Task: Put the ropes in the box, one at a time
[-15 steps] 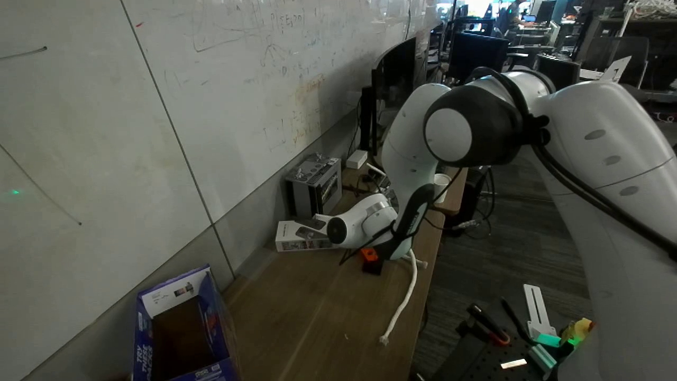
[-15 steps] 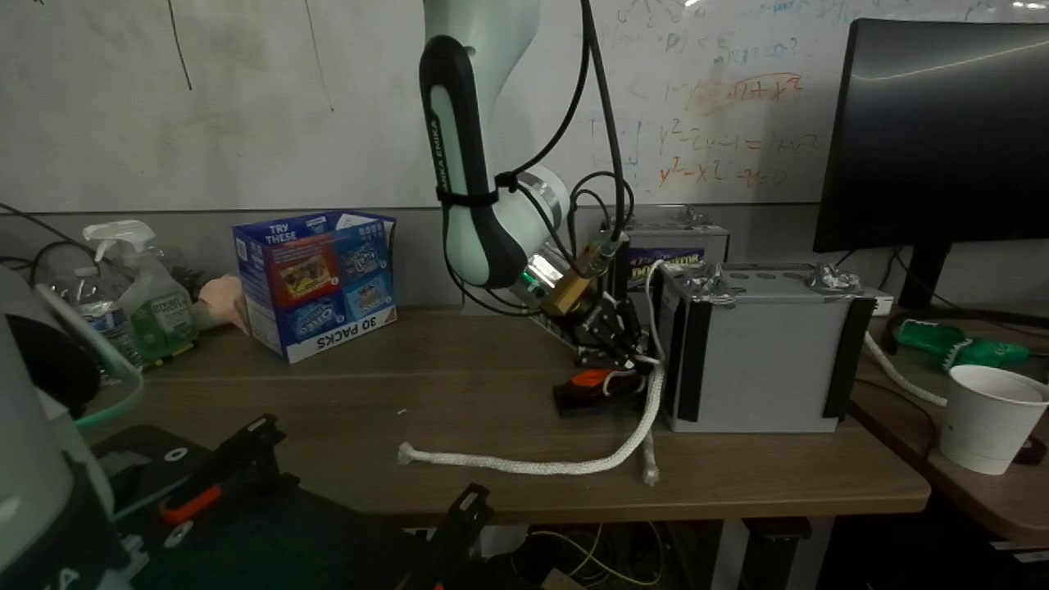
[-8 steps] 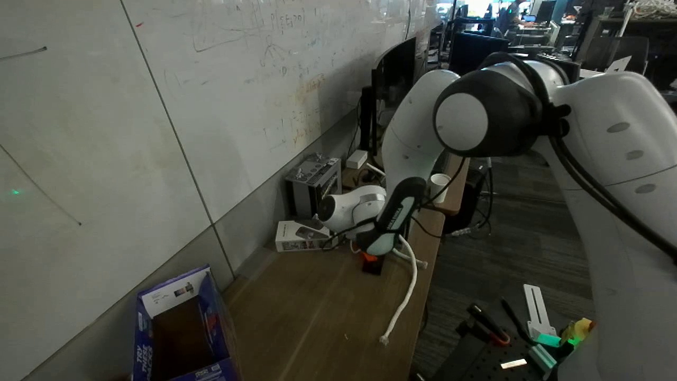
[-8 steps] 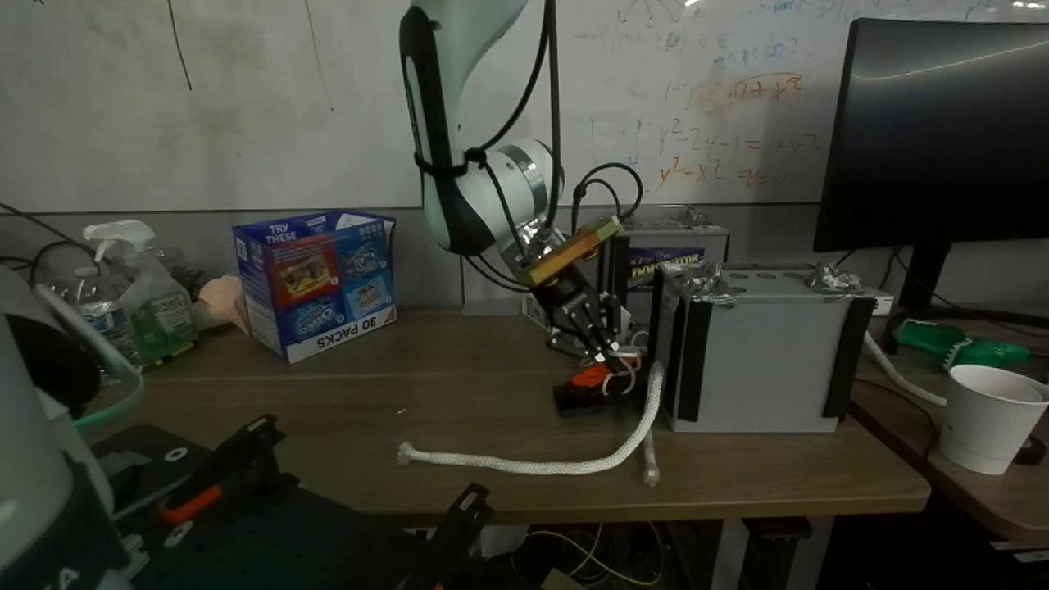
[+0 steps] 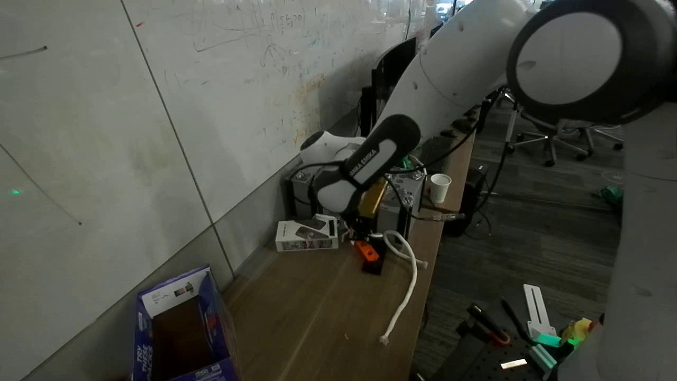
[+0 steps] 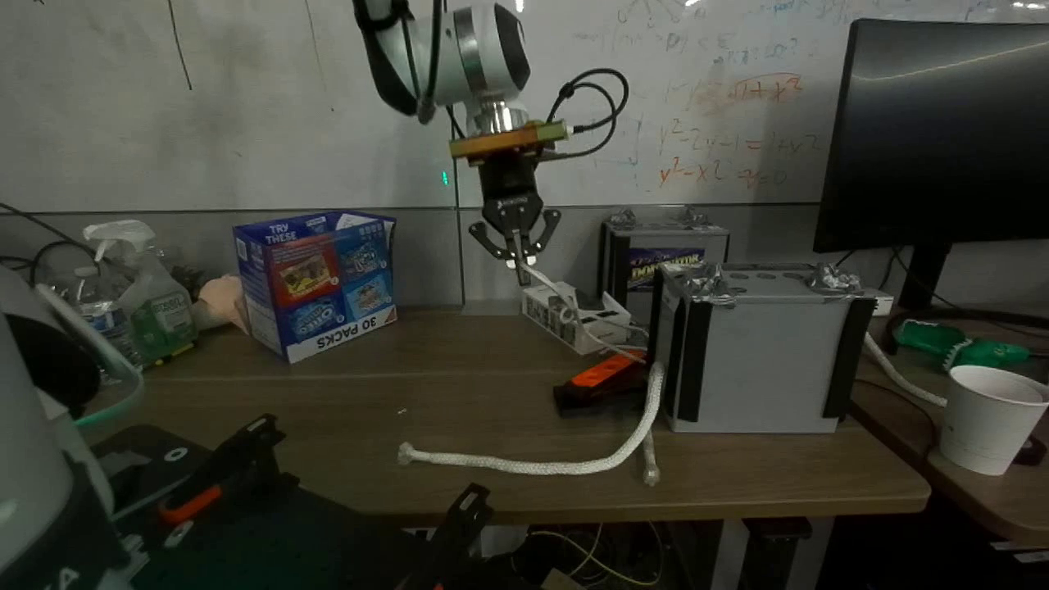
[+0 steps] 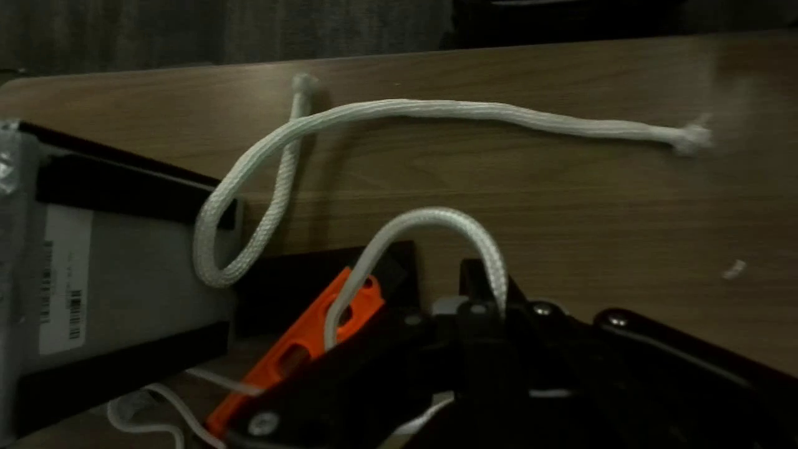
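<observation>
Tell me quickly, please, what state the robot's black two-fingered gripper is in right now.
Black two-fingered gripper: closed, holding a thin white braided rope, part of which arches up in the wrist view.

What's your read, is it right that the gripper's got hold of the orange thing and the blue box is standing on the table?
Not the orange thing: the gripper is shut on a white rope, as the wrist view and an exterior view show. The box does stand on the table.
</observation>
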